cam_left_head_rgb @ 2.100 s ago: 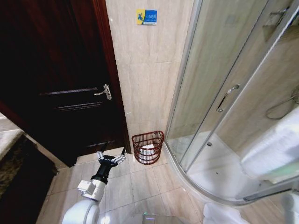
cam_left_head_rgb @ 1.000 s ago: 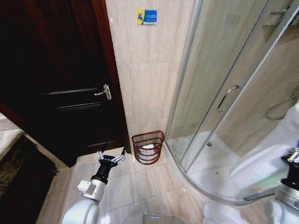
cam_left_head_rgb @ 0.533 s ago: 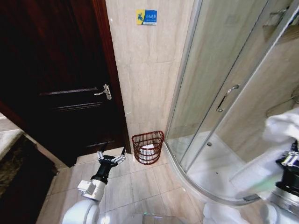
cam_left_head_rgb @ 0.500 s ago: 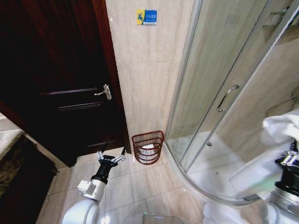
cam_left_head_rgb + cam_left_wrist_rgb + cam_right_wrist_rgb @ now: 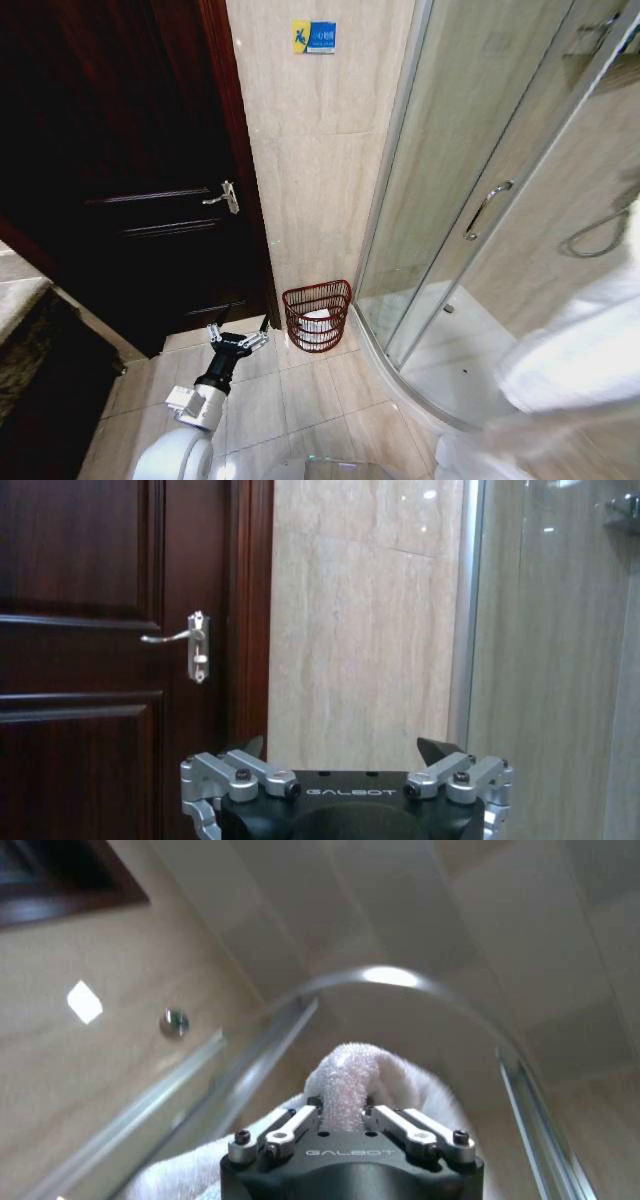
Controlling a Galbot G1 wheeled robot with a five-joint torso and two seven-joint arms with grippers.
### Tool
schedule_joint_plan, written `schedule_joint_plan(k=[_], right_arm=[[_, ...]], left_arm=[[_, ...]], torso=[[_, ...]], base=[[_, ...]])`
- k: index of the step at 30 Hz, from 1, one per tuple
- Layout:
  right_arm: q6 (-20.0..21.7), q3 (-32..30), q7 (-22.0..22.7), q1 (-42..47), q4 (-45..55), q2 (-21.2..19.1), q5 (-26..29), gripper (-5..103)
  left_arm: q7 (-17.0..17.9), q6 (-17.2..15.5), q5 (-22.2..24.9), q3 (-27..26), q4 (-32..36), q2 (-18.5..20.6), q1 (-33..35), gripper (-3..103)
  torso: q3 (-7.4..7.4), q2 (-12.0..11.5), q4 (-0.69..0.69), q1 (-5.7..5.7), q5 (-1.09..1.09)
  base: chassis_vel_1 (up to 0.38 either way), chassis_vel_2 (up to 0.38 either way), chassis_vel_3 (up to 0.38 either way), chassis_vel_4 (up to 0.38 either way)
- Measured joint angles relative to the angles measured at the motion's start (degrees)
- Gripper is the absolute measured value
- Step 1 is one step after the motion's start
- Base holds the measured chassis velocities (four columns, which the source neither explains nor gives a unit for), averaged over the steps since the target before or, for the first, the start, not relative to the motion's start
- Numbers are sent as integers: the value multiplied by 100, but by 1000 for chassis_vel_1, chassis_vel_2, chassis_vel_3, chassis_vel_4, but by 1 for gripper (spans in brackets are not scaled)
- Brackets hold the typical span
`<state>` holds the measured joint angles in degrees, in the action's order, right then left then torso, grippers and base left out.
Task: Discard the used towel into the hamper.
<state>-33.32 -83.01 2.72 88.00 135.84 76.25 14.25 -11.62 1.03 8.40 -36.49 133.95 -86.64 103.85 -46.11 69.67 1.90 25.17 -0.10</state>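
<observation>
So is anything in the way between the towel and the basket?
Nothing visible. The right gripper pinches the white towel by the shower glass; bare floor tiles lie between it and the hamper. The left gripper hangs open beside the hamper.

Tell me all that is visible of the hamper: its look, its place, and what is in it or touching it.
The hamper is a small round basket, dark reddish-brown, wicker-like, with open lattice sides tapering slightly toward the bottom. It stands upright on the tiled floor, close against the beige wall, between the dark wooden door and the curved glass shower enclosure. Something white lies inside; what it is cannot be told. The open left hand is apart from it, toward the door.
</observation>
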Motion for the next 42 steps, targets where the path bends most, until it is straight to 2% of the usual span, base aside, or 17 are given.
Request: schedule_joint_plan(k=[3, 5, 20, 42], right_arm=[[49, -25, -8, 66, 100, 29, 135, 12], [67, -28, -16, 106, 165, 66, 199, 12], [239, 310, -248, 261, 697, 263, 1056, 12], [238, 298, -243, 264, 752, 267, 1082, 12]], left_arm=[[0, 0, 0, 0, 0, 1, 0, 100], [0, 0, 0, 0, 0, 1, 0, 100], [0, 0, 0, 0, 0, 1, 0, 100], [0, 0, 0, 0, 0, 0, 0, 100]], torso=[[0, 0, -1, 0, 15], [0, 0, -1, 0, 8], [-1, -1, -1, 0, 9], [-1, -2, 0, 0, 10]], base=[[0, 0, 0, 0], [0, 0, 0, 0], [0, 0, 0, 0], [1, 2, -3, -2]])
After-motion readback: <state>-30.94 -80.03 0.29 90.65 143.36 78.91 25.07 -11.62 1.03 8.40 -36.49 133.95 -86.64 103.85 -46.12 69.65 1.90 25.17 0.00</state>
